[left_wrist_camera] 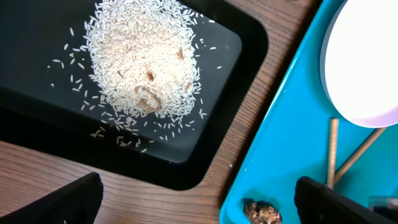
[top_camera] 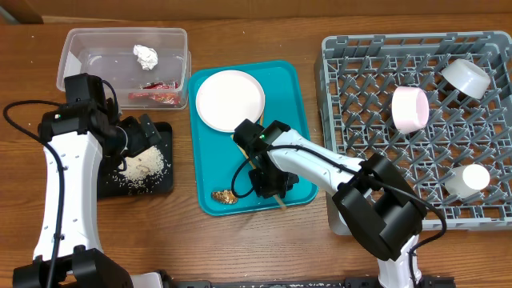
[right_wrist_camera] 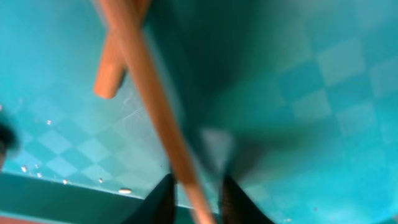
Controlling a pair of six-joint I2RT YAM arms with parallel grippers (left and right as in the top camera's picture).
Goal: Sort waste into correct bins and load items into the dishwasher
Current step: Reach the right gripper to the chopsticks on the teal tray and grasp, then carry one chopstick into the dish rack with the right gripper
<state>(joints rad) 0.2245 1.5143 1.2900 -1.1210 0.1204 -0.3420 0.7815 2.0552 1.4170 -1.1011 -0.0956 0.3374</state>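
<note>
My right gripper (top_camera: pixel 268 182) is low on the teal tray (top_camera: pixel 284 80), its fingers (right_wrist_camera: pixel 198 202) closing around a wooden chopstick (right_wrist_camera: pixel 149 99). A second chopstick (right_wrist_camera: pixel 109 78) lies beside it. The white plate (top_camera: pixel 230 98) sits at the tray's far end, and the brown food lump (top_camera: pixel 223 195) sits near its front left corner. My left gripper (top_camera: pixel 144 132) is wide open and empty (left_wrist_camera: pixel 199 202) over the black tray (top_camera: pixel 160 186), which holds the rice (top_camera: pixel 144 166). The left wrist view shows the rice (left_wrist_camera: pixel 143 62), food lump (left_wrist_camera: pixel 262 213), plate (left_wrist_camera: pixel 367 56) and chopsticks (left_wrist_camera: pixel 333 152).
The clear tub (top_camera: pixel 80 40) at the back left holds the tissue ball (top_camera: pixel 146 55) and red wrapper (top_camera: pixel 154 96). The grey dish rack (top_camera: pixel 352 56) on the right holds a pale bowl (top_camera: pixel 410 109), a white bowl (top_camera: pixel 466 77) and a white cup (top_camera: pixel 470 179).
</note>
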